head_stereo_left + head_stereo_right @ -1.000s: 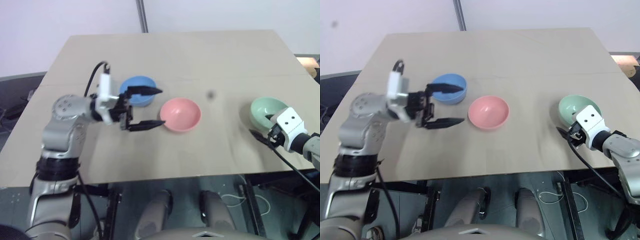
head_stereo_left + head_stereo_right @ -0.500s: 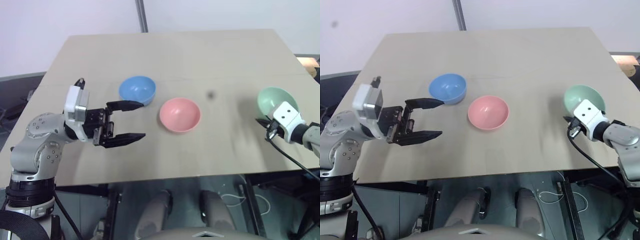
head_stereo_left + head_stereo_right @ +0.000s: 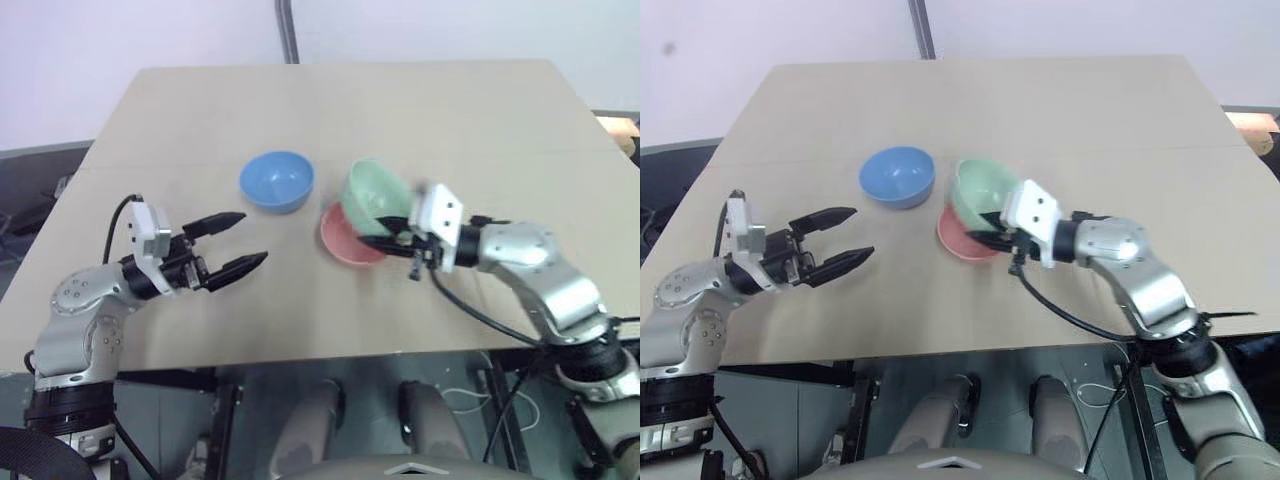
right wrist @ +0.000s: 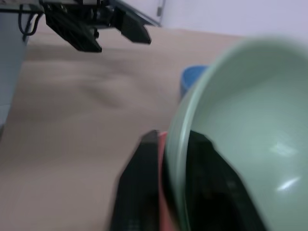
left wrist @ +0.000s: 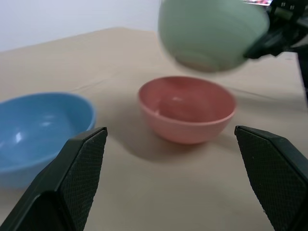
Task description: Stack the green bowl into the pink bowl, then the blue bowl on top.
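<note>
- You have three bowls in play, one of each colour: one green bowl [image 3: 376, 195], one pink bowl [image 3: 347, 240] and one blue bowl [image 3: 276, 180].
- The green bowl is off the table, tilted, held just above the pink bowl and overlapping its far-right part as seen from the head. In the left wrist view you can see clear air between the two, so it is not seated in the pink bowl.
- Your right gripper [image 3: 992, 228] is clamped on the green bowl's rim, one finger inside the wall and one outside, as the right wrist view shows.
- The pink bowl sits upright on the table [image 3: 480, 120] near the middle, with nothing in it.
- The blue bowl stands upright on the table just to the left of the pink one and a little farther back, apart from it and also with nothing inside.
- Your left gripper [image 3: 233, 242] hovers near the table's front left, fingers spread wide with nothing between them, pointing toward the bowls and close to the blue one.
- One black cable [image 3: 470, 313] hangs from the right wrist, looping over the table's front edge.
- A single metal pole [image 3: 288, 32] rises behind the far edge.
</note>
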Available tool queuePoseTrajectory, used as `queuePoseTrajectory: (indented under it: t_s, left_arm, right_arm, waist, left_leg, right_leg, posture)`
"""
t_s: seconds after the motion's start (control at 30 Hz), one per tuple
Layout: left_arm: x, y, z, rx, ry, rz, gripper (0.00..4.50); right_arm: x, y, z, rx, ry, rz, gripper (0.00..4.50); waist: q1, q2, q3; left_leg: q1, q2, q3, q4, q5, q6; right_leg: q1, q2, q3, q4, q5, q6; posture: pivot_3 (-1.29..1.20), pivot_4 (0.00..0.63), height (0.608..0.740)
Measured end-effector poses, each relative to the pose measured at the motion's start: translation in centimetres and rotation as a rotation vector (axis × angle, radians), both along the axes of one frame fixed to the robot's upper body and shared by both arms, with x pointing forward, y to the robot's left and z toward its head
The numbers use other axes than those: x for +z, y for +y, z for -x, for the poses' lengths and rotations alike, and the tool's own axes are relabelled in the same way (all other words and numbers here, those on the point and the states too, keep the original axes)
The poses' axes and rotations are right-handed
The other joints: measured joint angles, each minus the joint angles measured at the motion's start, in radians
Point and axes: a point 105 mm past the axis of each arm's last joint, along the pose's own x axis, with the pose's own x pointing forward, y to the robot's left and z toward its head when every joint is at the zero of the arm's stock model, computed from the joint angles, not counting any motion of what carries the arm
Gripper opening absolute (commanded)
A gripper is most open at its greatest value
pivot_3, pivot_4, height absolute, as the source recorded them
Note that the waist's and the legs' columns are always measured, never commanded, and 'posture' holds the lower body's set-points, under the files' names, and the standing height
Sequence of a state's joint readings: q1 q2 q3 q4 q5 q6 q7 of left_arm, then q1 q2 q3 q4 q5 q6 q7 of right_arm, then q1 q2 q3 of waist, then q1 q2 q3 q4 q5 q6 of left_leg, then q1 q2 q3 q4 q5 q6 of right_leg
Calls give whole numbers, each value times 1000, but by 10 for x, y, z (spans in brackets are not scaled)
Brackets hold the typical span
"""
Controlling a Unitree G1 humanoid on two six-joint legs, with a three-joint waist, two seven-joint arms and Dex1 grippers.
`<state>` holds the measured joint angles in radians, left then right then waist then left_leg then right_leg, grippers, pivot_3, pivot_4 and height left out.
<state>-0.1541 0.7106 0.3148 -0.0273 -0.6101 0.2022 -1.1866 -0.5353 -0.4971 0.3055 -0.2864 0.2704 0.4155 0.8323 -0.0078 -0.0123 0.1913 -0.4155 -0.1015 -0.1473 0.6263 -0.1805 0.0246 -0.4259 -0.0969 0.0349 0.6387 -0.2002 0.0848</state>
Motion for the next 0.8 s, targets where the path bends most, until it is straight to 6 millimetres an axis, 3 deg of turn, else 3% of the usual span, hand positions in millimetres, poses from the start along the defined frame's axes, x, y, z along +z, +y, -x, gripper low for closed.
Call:
queuePoseTrajectory:
  t_s: [0.13,0.23,0.37,0.47,0.6,0.8]
  left_arm:
    - [6,-1,-4,39,-31,-16,4500]
    - [10,3,-13,157,-78,-146,4500]
    - [17,16,-31,358,-203,-421,4500]
    - [29,8,-41,341,-256,-570,4500]
    - [37,-15,-54,224,-344,-814,4500]
    - [18,-27,-82,153,-344,-1087,4500]
  right_arm:
    - [-20,-7,-22,-67,-50,93,3876]
    - [-9,-18,-22,-91,-95,82,3876]
    - [29,-31,0,-81,-85,-83,3876]
    - [45,-42,16,-82,-63,-145,3876]
    - [48,-67,23,-159,-9,-209,3876]
    - [49,-103,27,-278,-12,-196,3876]
  waist:
    - [-1,0,0]
    - [-4,0,0]
    - [-2,0,0]
    - [-2,0,0]
    - [0,0,0]
    - [-9,0,0]
  left_leg:
    - [0,0,0,-1,-1,-2]
    - [0,0,1,-4,-1,-2]
    - [0,1,2,-8,-1,-3]
    - [0,1,2,-8,-1,-3]
    - [0,1,3,-8,-1,-2]
    - [0,1,4,-9,0,0]
  right_leg:
    - [-1,0,0,0,2,3]
    - [-3,1,2,1,2,3]
    - [-4,1,3,0,2,3]
    - [-4,1,3,0,2,3]
    - [-3,1,3,0,2,4]
    - [-4,2,5,0,2,5]
  posture:
    - [0,150,740]
    - [0,150,740]
    - [0,150,740]
    - [0,150,740]
    - [0,150,740]
    - [0,150,740]
